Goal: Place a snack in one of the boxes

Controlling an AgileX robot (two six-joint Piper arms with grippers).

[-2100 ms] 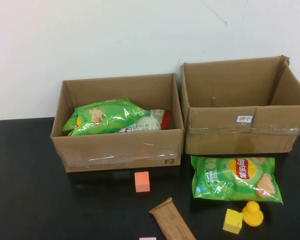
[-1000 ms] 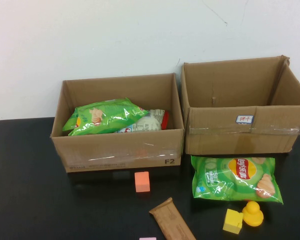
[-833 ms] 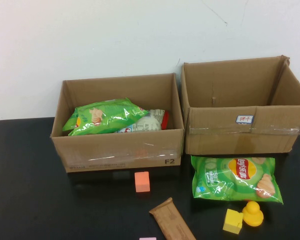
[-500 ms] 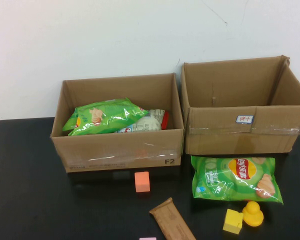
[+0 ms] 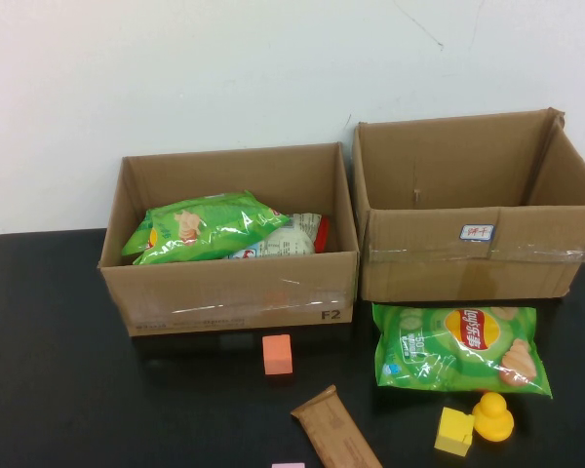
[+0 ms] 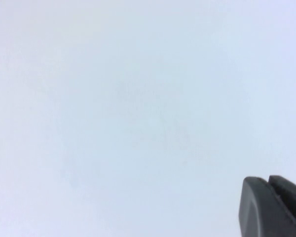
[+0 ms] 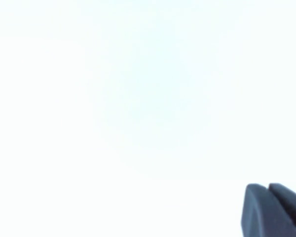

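A green chip bag [image 5: 460, 348] lies flat on the black table in front of the right cardboard box [image 5: 468, 258], whose visible inside shows nothing. The left cardboard box [image 5: 229, 292] holds another green bag [image 5: 200, 226] and a white and red pack [image 5: 291, 234]. A brown snack bar [image 5: 334, 429] lies near the front edge. Neither gripper shows in the high view. My left gripper [image 6: 267, 181] is shut and empty, facing a blank pale surface. My right gripper [image 7: 267, 186] is shut and empty, also facing a blank white surface.
An orange cube [image 5: 277, 354] sits in front of the left box. A yellow cube [image 5: 453, 431] and a yellow duck [image 5: 491, 416] sit at the front right. A pink block [image 5: 288, 465] peeks in at the front edge. A white wall stands behind the boxes.
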